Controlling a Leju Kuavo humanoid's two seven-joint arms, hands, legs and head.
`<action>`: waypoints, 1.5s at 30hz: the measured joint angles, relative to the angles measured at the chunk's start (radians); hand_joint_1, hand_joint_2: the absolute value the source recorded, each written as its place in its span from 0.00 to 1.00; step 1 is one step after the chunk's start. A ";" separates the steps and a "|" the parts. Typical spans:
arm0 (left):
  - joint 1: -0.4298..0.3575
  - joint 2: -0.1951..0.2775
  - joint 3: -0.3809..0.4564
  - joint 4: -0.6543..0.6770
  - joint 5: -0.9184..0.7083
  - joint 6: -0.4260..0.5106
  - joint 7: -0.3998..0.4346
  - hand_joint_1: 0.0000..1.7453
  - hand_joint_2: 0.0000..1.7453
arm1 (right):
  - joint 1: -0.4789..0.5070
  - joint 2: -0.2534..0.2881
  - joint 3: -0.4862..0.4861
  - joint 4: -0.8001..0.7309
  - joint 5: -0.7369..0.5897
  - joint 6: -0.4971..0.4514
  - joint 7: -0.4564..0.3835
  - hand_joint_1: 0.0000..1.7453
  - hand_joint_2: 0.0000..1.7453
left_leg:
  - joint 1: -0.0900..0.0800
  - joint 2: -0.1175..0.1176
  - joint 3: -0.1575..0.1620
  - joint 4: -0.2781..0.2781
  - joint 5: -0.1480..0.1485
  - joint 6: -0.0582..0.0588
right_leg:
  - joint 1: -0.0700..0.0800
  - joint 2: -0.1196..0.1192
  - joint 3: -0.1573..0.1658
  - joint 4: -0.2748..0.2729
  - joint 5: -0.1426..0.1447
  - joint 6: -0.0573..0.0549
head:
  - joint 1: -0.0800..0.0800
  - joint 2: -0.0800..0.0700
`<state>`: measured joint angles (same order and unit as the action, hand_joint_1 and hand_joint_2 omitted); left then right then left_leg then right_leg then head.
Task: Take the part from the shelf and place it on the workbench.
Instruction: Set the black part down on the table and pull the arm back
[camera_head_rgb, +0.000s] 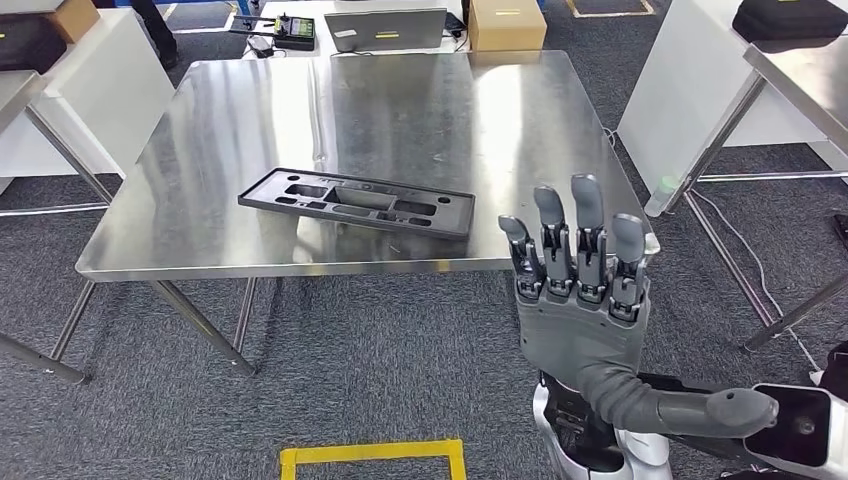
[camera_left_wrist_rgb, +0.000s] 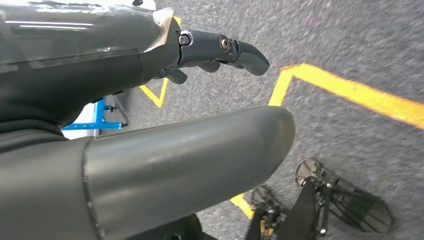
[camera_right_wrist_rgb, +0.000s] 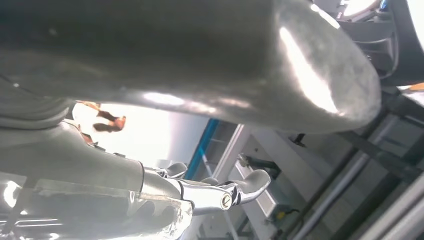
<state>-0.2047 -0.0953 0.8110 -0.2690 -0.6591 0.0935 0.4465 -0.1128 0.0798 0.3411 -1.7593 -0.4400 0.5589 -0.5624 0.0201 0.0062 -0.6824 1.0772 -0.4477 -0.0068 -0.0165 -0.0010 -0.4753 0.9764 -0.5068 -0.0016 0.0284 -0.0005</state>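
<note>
A: Where's the part (camera_head_rgb: 356, 201) now?

B: Lying flat on the steel workbench (camera_head_rgb: 240, 110), toward the near edge, around six o'clock from the table's middle. Nothing touches it.

A: And the hands?

B: The right hand (camera_head_rgb: 585, 300) is raised at about four o'clock from the part, apart from it, fingers straight and spread, grasping nothing. The left hand (camera_left_wrist_rgb: 150, 125) hangs over the carpet with yellow floor tape (camera_left_wrist_rgb: 345, 90) below; its fingers look uncurled and I see nothing in them.

A: So how much is left?

B: I'd judge the placing done. At most, the right arm needs lowering.
</note>
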 joint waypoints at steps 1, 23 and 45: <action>0.001 0.000 0.000 0.000 0.000 0.000 0.000 0.00 0.00 | -0.001 0.001 0.000 0.000 0.000 -0.001 0.002 0.00 0.00 | 0.000 -0.001 -0.017 0.062 -0.054 -0.003 | 0.003 -0.001 -0.011 0.001 0.011 -0.007 | 0.000 0.000; -0.004 -0.006 -0.016 0.000 -0.021 -0.023 0.000 0.00 0.00 | 0.014 -0.009 -0.009 0.000 0.022 -0.047 0.010 0.00 0.00 | -0.018 0.007 0.022 -0.081 0.083 0.054 | 0.012 -0.001 -0.039 0.157 -0.022 0.056 | 0.002 0.000; -0.004 -0.010 -0.032 0.000 -0.033 -0.012 0.000 0.00 0.00 | 0.030 -0.018 -0.013 -0.009 0.098 -0.111 -0.041 0.00 0.00 | -0.015 0.017 0.181 -0.100 -0.050 0.051 | 0.019 0.002 -0.144 0.053 0.083 0.027 | 0.003 0.000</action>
<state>-0.2087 -0.1052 0.7795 -0.2690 -0.6920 0.0813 0.4467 -0.0826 0.0618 0.3279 -1.7685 -0.3419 0.4477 -0.6035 0.0055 0.0231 -0.5018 0.9773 -0.4981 0.0438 0.0023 0.0011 -0.6198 1.0293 -0.4235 0.0256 0.0310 -0.0005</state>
